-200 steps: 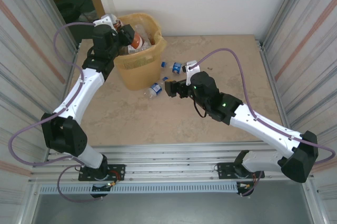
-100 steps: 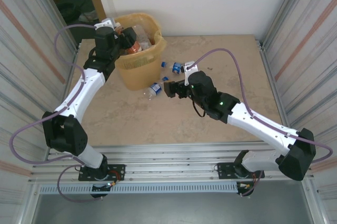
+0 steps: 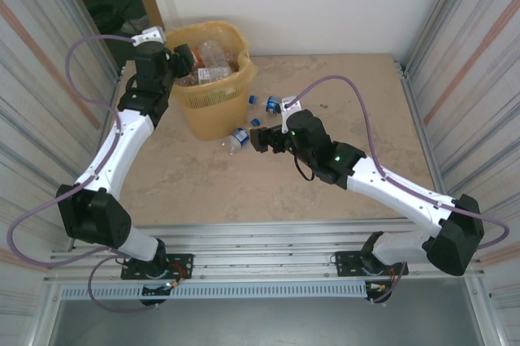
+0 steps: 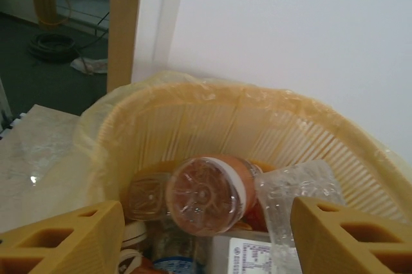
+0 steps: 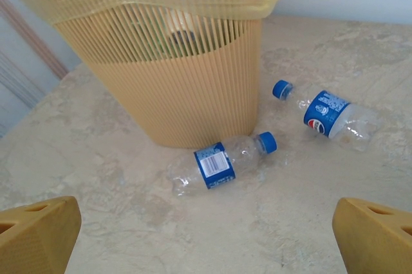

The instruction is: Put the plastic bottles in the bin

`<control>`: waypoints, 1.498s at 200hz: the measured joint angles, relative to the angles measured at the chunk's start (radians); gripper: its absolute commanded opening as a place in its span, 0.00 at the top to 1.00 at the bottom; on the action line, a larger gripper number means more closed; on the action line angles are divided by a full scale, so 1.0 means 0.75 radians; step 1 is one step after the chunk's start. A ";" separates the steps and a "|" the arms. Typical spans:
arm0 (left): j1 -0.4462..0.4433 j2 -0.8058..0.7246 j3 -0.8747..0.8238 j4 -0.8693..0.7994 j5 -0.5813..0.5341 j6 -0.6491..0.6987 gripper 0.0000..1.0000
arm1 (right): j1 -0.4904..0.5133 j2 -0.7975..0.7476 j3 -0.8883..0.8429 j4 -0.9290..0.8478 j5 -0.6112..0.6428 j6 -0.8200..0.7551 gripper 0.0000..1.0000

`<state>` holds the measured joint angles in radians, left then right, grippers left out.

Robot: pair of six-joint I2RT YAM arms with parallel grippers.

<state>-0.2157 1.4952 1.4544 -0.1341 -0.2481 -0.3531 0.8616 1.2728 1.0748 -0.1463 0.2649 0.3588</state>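
The yellow-orange bin [image 3: 213, 106] stands at the back left of the table, with several plastic bottles [image 3: 211, 62] piled inside. My left gripper [image 3: 184, 59] hovers open at the bin's left rim; in the left wrist view a brown-orange bottle [image 4: 207, 194] lies loose in the bin [image 4: 193, 119] beyond my open left gripper [image 4: 206, 248]. A clear bottle with blue label and cap [image 3: 237, 138] [image 5: 222, 164] lies on the table against the bin's base [image 5: 174, 74]. My right gripper [image 3: 257, 140] [image 5: 206, 251] stands open just right of it. A second blue-labelled bottle [image 3: 272, 104] [image 5: 329, 115] lies farther back.
Metal-slatted walls close in the table's left and right sides, and a white wall stands behind the bin. The marble tabletop [image 3: 349, 110] stretches to the right of the bottles. A wooden door frame [image 4: 125, 23] rises behind the bin.
My left gripper has opened and let the brown-orange bottle drop into the bin, then drawn back left over the rim. The right gripper has barely moved beside the clear bottle.
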 measured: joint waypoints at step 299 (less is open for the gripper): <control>0.007 -0.969 -0.827 -0.026 -0.047 -0.095 0.01 | -0.034 1.001 0.517 -0.075 -0.076 0.745 0.00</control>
<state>-0.2104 0.7681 0.8341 -0.1535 -0.2836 -0.4244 0.8364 2.0235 1.4624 -0.2024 0.2081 0.9176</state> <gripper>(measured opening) 0.988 0.998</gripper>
